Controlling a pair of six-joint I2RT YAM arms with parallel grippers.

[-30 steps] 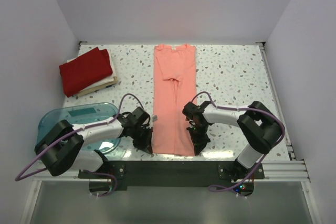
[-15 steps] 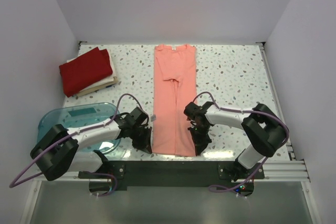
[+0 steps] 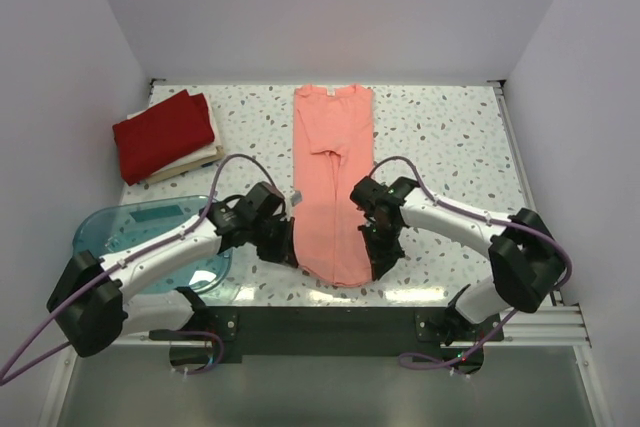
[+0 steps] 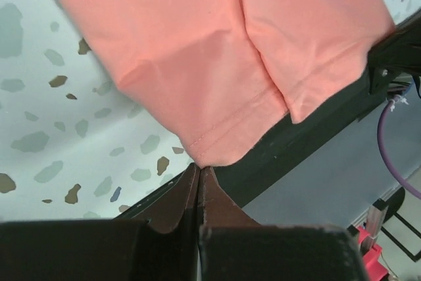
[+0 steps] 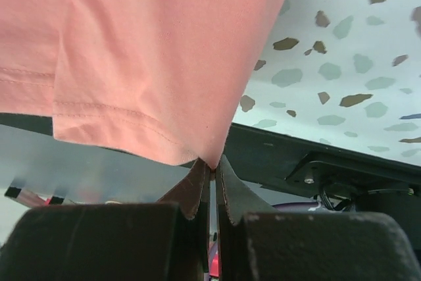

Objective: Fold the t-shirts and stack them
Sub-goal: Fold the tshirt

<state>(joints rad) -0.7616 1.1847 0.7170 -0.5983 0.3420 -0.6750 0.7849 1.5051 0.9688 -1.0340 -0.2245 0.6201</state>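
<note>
A salmon-pink t-shirt [image 3: 333, 177], folded into a long narrow strip, lies down the middle of the table. Its near hem sags between my two grippers, lifted off the table. My left gripper [image 3: 288, 247] is shut on the hem's left corner; the wrist view shows the cloth [image 4: 217, 83] pinched at the fingertips [image 4: 187, 185]. My right gripper [image 3: 379, 255] is shut on the right corner, with the cloth [image 5: 145, 57] hanging from its fingertips [image 5: 231, 189]. A deep red t-shirt [image 3: 160, 134] lies folded on a cream-white one [image 3: 195, 163] at the back left.
A translucent blue plastic tub [image 3: 150, 232] sits at the near left, under my left arm. The black mounting rail [image 3: 330, 322] runs along the near table edge. Grey walls close in the table at the back and both sides.
Both grippers have moved away from the near edge and lifted the pink shirt's near hem. The hem, flat and square before, now sags to a rounded point between them.
</note>
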